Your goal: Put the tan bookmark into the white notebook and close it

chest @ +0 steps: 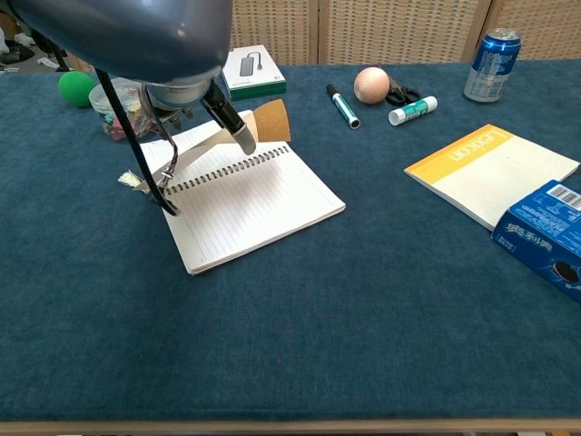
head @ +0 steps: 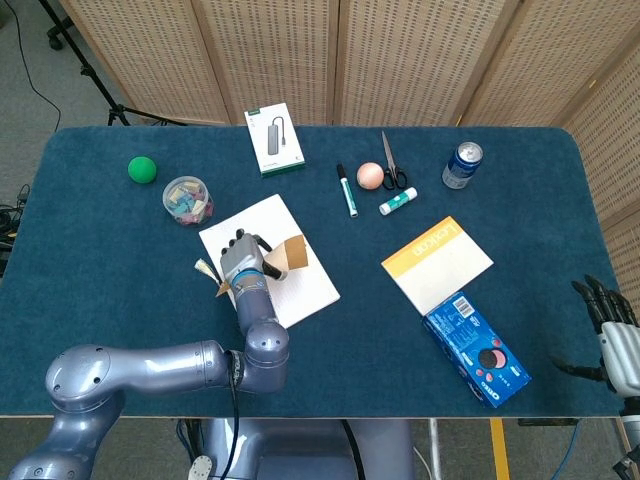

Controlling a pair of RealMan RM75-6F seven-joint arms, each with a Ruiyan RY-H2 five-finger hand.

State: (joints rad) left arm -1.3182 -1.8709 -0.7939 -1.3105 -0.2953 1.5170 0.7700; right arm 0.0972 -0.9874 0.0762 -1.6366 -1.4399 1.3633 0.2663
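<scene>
The tan bookmark (head: 292,254) is a thin card strip, so I judge it light and fairly stiff but easy to crease or let slip; a pinch near one end, flat across its faces, suits it best. The left robot hand (head: 243,262) holds it now, fingers (chest: 238,133) clamped around its middle, with the strip standing tilted over the far part of the open white notebook (head: 300,290), just past the spiral binding. A pale tassel (head: 207,268) shows at the left of the robot hand, over the surface (head: 120,250).

The notebook is spiral-bound with lined pages; its sheets look floppy and light, and the cover should swing on the wire with a gentle push at its free edge.

In the head view the forearm covers the near-left part of the notebook, and in the chest view the arm's dark bulk blocks the far-left corner, so how the left leaf lies is hard to make out. Whether the bookmark's lower end touches the paper cannot be told. The right robot hand (head: 608,320) sits at the frame's near-right edge, fingers apart, holding nothing, partly cut off.
</scene>
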